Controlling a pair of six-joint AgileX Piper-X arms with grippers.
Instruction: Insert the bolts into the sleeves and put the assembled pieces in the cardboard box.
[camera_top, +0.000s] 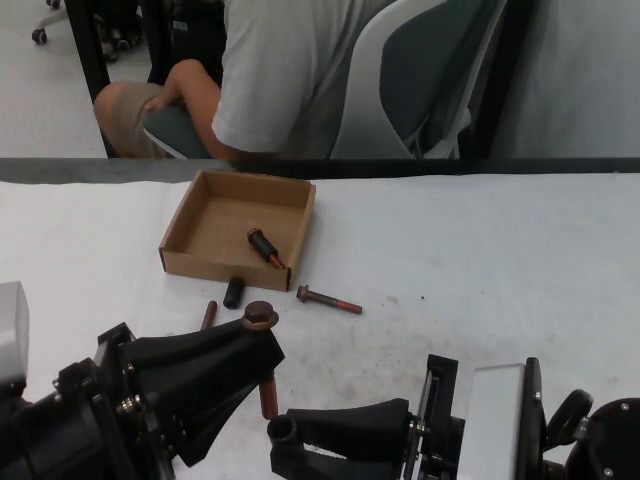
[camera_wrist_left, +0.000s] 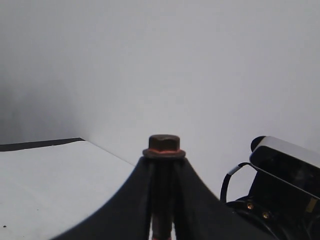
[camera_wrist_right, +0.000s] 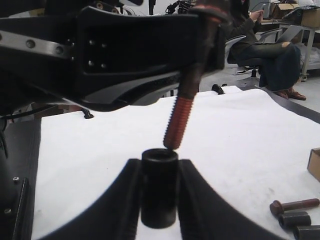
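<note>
Sleeve (camera_wrist_right: 159, 195) in right tool (camera_wrist_right: 159, 170), bolt (camera_wrist_right: 182, 107) just above

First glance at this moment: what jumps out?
At the near edge of the bench, the left jaws hold a coppery bolt head-up, its threaded tip right above the mouth of the black sleeve standing upright in the right jaws. Farther back, one assembled piece lies in the cardboard box.
</note>
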